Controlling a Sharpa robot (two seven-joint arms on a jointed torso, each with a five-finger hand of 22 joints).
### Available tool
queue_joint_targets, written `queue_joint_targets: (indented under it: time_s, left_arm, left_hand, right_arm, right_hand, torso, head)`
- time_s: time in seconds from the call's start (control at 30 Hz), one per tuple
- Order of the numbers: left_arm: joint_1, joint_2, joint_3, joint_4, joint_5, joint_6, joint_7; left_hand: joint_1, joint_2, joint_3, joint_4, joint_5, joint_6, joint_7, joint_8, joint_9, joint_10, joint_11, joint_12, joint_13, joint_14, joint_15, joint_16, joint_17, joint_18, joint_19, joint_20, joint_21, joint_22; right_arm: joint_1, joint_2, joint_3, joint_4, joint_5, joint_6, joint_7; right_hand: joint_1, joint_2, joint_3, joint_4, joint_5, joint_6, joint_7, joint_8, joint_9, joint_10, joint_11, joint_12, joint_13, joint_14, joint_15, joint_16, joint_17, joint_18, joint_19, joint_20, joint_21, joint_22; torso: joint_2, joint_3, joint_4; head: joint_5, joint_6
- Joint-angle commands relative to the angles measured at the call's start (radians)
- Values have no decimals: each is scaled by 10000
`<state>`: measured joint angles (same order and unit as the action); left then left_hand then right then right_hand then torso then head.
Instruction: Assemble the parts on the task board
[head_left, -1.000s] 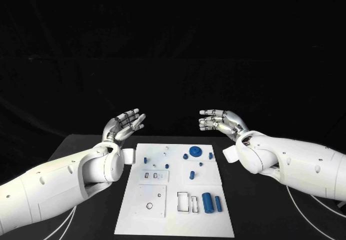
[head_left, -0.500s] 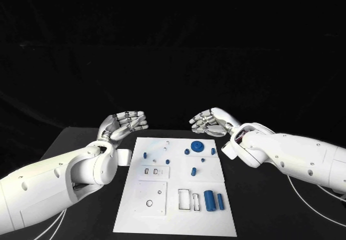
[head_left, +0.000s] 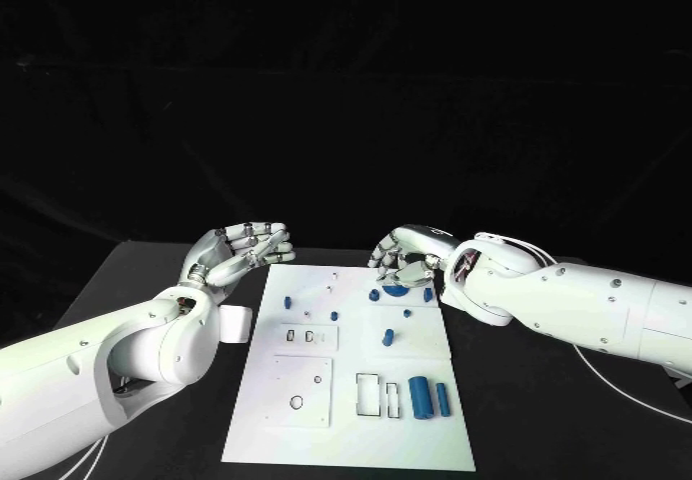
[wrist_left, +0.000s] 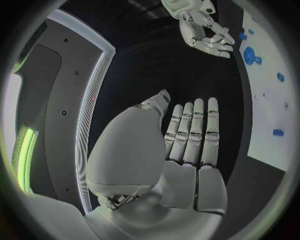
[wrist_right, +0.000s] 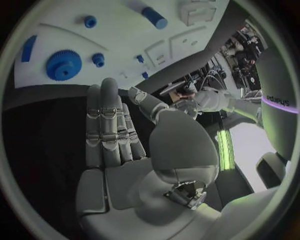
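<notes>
Silver right hand (head_left: 405, 256) above toothed blue gear (head_left: 394, 291), flat white task board (head_left: 320, 400)

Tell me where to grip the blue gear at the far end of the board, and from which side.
Judging by its pose, take the blue gear by its toothed rim, coming from above. It lies flat on the task board, so only rim and top face are exposed. The right hand hovers closest, fingers apart, holding nothing.
</notes>
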<state>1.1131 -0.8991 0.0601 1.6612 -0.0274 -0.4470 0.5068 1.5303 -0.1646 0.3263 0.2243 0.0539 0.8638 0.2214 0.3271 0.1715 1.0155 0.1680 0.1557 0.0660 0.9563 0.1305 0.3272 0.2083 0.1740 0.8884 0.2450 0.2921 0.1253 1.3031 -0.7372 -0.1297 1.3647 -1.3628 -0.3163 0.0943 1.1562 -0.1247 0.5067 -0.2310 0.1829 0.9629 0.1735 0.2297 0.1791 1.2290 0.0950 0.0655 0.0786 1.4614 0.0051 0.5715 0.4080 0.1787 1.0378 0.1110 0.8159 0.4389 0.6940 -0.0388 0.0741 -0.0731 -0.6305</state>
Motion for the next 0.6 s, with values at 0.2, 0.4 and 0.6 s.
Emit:
queue_joint_targets:
  time_s: [0.2, 0.4, 0.6]
  left_arm:
    - [20, -158, 39, 376, -55, 379, -105]
    - [20, -202, 52, 463, 37, 403, -156]
    - [22, -253, 67, 503, 101, 404, -177]
  left_hand:
    - [-126, -142, 95, 32, -37, 46, 15, -101, -35, 69, 39, -140, -16, 30, 15, -26, 27, 91, 61, -2, 17, -41]
    - [-182, -178, 112, 31, -37, 15, 51, -148, -56, 53, 64, -211, -17, 6, 33, -63, 33, 88, 48, 7, -7, -64]
    - [-185, -179, 116, 30, -36, 14, 52, -151, -57, 53, 66, -217, -16, 4, 34, -66, 34, 88, 47, 8, -9, -66]
  right_arm:
    - [20, 130, 7, -48, -2413, 1129, -1281]
    - [16, 230, 6, -142, -2751, 1259, -1444]
    - [4, 303, 6, -253, -2903, 1246, -1534]
  right_hand:
    - [39, -314, 311, 424, -74, 83, -30, -135, 211, -392, 26, 31, 165, 132, 33, 3892, 3290, -380, 1433, 7, 2572, 3256]
    - [139, -377, 400, 529, -64, 105, -27, -143, 307, -778, 81, 6, 96, 83, 95, 4983, 4304, -483, 1666, 62, 3163, 4086]
    - [193, -381, 437, 572, -68, 122, -11, -142, 349, -920, 108, -1, 58, 85, 122, 5369, 4656, -520, 1750, 87, 3377, 4388]
  torso:
    - [294, -89, 135]
    - [387, -115, 210]
    - [441, -115, 259]
  head:
    - [-90, -16]
    - [-147, -5]
    - [-152, -8]
